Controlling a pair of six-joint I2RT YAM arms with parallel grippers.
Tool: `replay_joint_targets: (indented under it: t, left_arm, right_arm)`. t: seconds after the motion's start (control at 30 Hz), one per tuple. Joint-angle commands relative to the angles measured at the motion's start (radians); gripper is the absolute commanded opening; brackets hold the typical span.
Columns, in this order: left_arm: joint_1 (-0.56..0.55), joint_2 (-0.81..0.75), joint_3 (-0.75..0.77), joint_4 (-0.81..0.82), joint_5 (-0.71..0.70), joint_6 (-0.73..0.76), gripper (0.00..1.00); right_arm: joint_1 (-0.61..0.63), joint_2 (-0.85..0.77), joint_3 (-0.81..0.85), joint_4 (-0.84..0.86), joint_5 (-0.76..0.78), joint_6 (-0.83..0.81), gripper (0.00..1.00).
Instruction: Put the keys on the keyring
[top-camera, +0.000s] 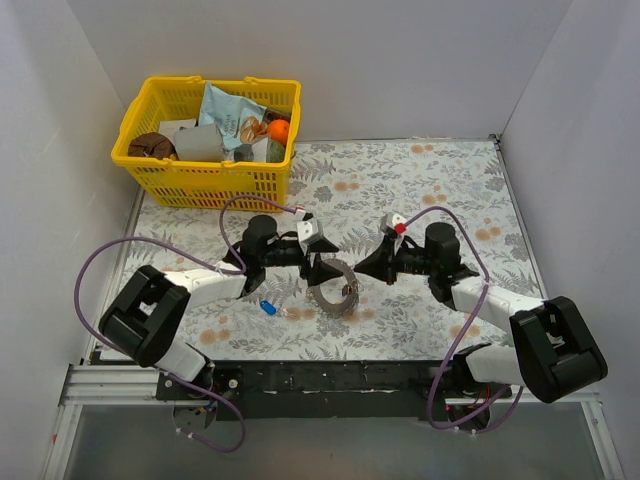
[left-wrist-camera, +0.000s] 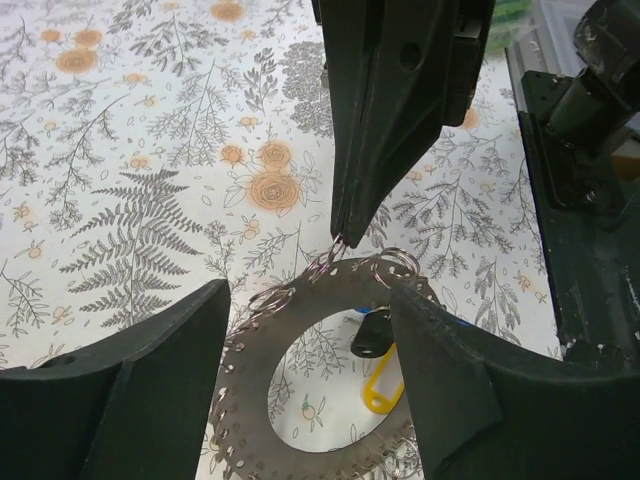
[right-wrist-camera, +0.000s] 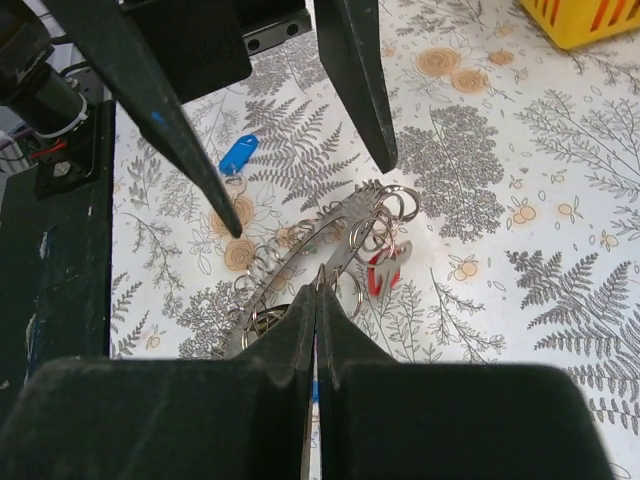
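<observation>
Above the middle of the fern-printed surface (top-camera: 450, 190), between the two arms, is the one keyring (top-camera: 335, 285), a silver disc with a toothed rim, an open centre and several small split rings along its edge. The right tool (right-wrist-camera: 316, 295) has its two fingers pressed together, and their tips pinch the keyring's rim on the side nearest that arm. The left tool (left-wrist-camera: 310, 330) is spread, one finger on each side of the keyring, and neither finger clearly touches it.

At least five keys show. One blue key (right-wrist-camera: 237, 155) lies alone on the surface near the keyring, on the left arm's side and apart from it. One red key (right-wrist-camera: 385, 272) sits among the split rings at the rim. Through the keyring's opening the left wrist view shows one black-capped key (left-wrist-camera: 370, 337), one yellow-capped key (left-wrist-camera: 381, 387) and part of a second blue key; how they are attached cannot be told. One yellow basket (top-camera: 215, 183) of packets stands at the far left corner, well apart.
</observation>
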Motion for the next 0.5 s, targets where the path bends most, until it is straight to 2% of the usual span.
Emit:
replay_joint_targets:
  t: [0.0, 0.07, 0.2, 0.27, 0.47]
  left_arm:
    - [0.027, -0.047, -0.070, 0.230, 0.122, -0.092, 0.63]
    - [0.030, -0.043, -0.092, 0.298, 0.143, -0.097, 0.61]
    - [0.030, -0.014, -0.074, 0.321, 0.185, -0.115, 0.51]
    - [0.029, -0.001, -0.066, 0.338, 0.200, -0.121, 0.44]
    - [0.029, 0.035, -0.037, 0.334, 0.214, -0.129, 0.37]
  right_arm:
    - [-0.001, -0.034, -0.046, 0.245, -0.070, 0.036, 0.01]
    - [-0.001, -0.033, -0.066, 0.293, -0.090, 0.058, 0.01]
    - [-0.001, -0.033, -0.115, 0.465, -0.114, 0.110, 0.01]
    - [-0.001, -0.034, -0.119, 0.474, -0.119, 0.113, 0.01]
    - [0.000, -0.036, -0.120, 0.500, -0.125, 0.124, 0.01]
